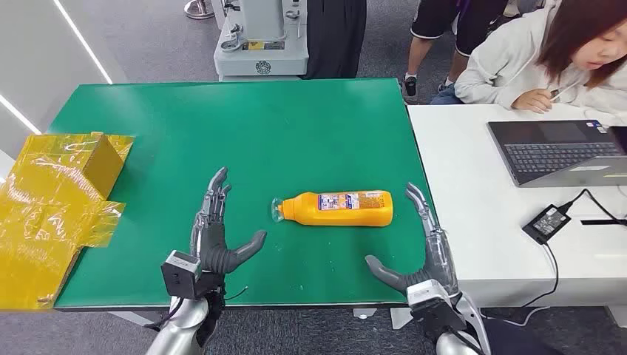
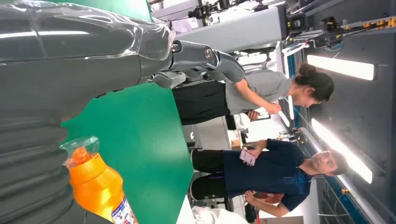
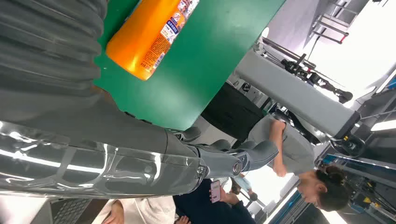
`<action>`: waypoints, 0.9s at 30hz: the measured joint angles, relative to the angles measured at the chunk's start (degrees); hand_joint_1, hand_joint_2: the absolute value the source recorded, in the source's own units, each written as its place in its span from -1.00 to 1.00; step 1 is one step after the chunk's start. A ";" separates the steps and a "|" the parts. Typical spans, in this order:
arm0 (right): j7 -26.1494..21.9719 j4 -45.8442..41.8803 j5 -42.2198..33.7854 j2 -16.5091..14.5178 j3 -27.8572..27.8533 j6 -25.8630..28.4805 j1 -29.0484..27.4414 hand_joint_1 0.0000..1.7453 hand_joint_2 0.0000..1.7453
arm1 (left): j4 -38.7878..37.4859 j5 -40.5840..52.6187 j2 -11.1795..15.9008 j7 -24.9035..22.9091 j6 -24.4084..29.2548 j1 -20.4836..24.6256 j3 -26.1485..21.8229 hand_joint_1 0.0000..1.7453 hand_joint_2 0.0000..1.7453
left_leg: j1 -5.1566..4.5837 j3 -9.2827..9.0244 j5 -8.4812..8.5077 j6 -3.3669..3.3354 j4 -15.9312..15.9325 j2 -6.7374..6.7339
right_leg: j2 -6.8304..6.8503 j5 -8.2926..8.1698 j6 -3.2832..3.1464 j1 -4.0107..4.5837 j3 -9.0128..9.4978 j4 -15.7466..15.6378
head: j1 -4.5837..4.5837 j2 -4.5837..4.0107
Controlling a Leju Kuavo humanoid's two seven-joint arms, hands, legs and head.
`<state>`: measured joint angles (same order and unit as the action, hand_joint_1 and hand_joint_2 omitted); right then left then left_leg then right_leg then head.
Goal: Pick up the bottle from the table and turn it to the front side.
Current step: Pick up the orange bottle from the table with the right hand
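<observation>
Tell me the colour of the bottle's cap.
Clear over orange; the bottle cap shows best in the left wrist view.

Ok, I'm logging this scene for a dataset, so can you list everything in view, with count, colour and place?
bottle: one, orange with clear cap, lying on its side on the green table, between the hands
green table: one, in front of the robot
yellow film-wrapped box: one, at the green table's left edge
white table: one, right of the green one
laptop: one, dark grey, on the white table
power adapter: one, black, on the white table
people: several, one in a white top, seated behind the laptop
left hand: grey, open, left of the bottle
right hand: grey, open, right of the bottle
</observation>
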<state>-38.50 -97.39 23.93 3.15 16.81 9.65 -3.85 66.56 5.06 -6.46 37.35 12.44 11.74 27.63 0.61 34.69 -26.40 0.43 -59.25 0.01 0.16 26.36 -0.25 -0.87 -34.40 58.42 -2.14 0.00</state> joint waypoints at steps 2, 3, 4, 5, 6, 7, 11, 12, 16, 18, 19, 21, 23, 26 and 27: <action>-0.03 0.09 0.00 -0.06 0.00 -0.11 0.11 -1.00 1.00 | 0.28 0.03 0.04 -0.01 0.08 -0.22 -0.13 -1.00 1.00 | 0.00 0.00 0.00 0.00 0.00 0.00 | 0.00 0.00 0.00 0.00 0.00 0.00 | 0.00 0.00; -0.05 0.16 0.00 -0.11 0.00 -0.25 0.22 -1.00 1.00 | 0.55 0.07 0.09 -0.02 0.17 -0.42 -0.23 -1.00 1.00 | 0.00 0.00 0.00 0.00 0.00 0.00 | 0.00 0.00 0.00 0.00 0.00 0.00 | 0.01 0.00; -0.07 0.20 0.00 -0.14 0.00 -0.36 0.31 -1.00 1.00 | 0.79 0.11 0.12 -0.05 0.27 -0.62 -0.32 -1.00 1.00 | 0.00 0.00 0.00 0.00 0.00 0.00 | 0.00 0.00 0.00 0.00 0.00 0.00 | 0.01 0.00; -0.09 0.23 0.00 -0.16 0.00 -0.45 0.38 -1.00 1.00 | 1.02 0.17 0.14 -0.08 0.39 -0.79 -0.41 -1.00 1.00 | 0.00 0.00 0.00 0.00 0.00 0.00 | 0.00 0.00 0.00 0.00 0.00 0.00 | 0.01 0.00; -0.11 0.25 0.00 -0.18 0.00 -0.54 0.44 -1.00 1.00 | 1.24 0.25 0.15 -0.13 0.50 -0.95 -0.49 -1.00 1.00 | 0.00 0.00 0.00 0.00 0.00 0.00 | 0.00 0.00 0.00 0.00 0.00 0.00 | 0.01 0.00; -0.13 0.27 0.01 -0.21 0.00 -0.59 0.48 -1.00 1.00 | 1.47 0.33 0.16 -0.20 0.59 -1.12 -0.57 -1.00 1.00 | 0.00 0.00 0.00 0.00 0.00 0.00 | 0.00 0.00 0.00 0.00 0.00 0.00 | 0.00 0.00; -0.14 0.28 0.05 -0.35 0.01 -0.88 0.55 -1.00 1.00 | 2.36 0.62 0.26 -0.69 0.80 -1.82 -0.70 -1.00 1.00 | 0.00 0.00 0.00 0.00 0.00 0.00 | 0.00 0.00 0.00 0.00 0.00 0.00 | 0.00 0.00; -0.14 0.28 0.07 -0.38 0.02 -0.99 0.59 -1.00 1.00 | 2.61 0.66 0.29 -0.79 0.85 -2.00 -0.71 -1.00 1.00 | 0.00 0.01 0.00 0.00 0.00 0.00 | 0.00 0.00 0.00 0.00 0.00 0.00 | 0.00 0.00; -0.05 0.28 0.13 -0.51 0.06 -1.59 0.97 -1.00 1.00 | 3.84 0.88 0.38 -1.26 0.97 -2.75 -0.74 -1.00 1.00 | 0.00 0.00 0.00 0.00 0.00 0.00 | 0.00 0.00 0.00 0.00 0.00 0.00 | 0.00 0.00; 0.03 0.32 0.13 -0.53 0.08 -1.69 1.20 -1.00 1.00 | 4.39 0.97 0.40 -1.50 1.07 -3.01 -0.78 -1.00 1.00 | 0.00 0.00 0.00 0.00 0.00 0.00 | 0.01 0.00 0.00 0.00 0.00 0.00 | 0.00 0.00; 0.05 0.37 0.13 -0.53 0.09 -1.69 1.30 -1.00 1.00 | 4.68 1.02 0.40 -1.64 1.13 -3.19 -0.82 -1.00 1.00 | 0.00 0.00 0.00 0.00 0.00 0.00 | 0.00 0.00 0.00 0.00 0.00 0.00 | 0.00 0.00; 0.08 0.46 0.13 -0.53 0.10 -1.69 1.43 -1.00 1.00 | 5.19 1.16 0.40 -1.88 1.22 -3.56 -0.98 -1.00 1.00 | 0.00 0.00 0.00 0.00 0.00 0.00 | 0.00 0.00 0.00 0.00 0.00 0.00 | 0.00 0.00; 0.09 0.55 0.15 -0.53 0.10 -1.69 1.50 -1.00 1.00 | 5.54 1.36 0.40 -2.04 1.25 -3.75 -1.14 -1.00 1.00 | 0.00 0.00 0.00 0.00 0.00 0.01 | 0.01 0.00 0.00 0.00 0.00 0.00 | 0.00 0.00; 0.45 0.69 0.37 -0.53 0.10 -1.63 1.62 -1.00 1.00 | 5.86 1.62 0.40 -2.38 1.12 -3.79 -1.24 -1.00 1.00 | 0.00 0.00 0.00 0.00 0.00 0.01 | 0.01 0.00 0.00 0.00 0.00 0.00 | 0.00 0.00; 0.71 0.80 0.56 -0.53 0.10 -1.60 1.74 -1.00 1.00 | 5.90 1.68 0.38 -2.45 1.01 -3.78 -1.26 -1.00 1.00 | 0.00 0.00 0.00 0.00 0.00 0.01 | 0.01 0.00 0.00 0.00 0.00 0.00 | 0.00 0.00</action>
<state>-37.79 -96.59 24.49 2.62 16.91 8.05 -2.12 72.46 6.74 -6.08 34.91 13.44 7.96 26.37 0.61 34.69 -26.40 0.43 -59.25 0.02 0.17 26.36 -0.25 -0.87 -34.40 58.42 -2.14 0.00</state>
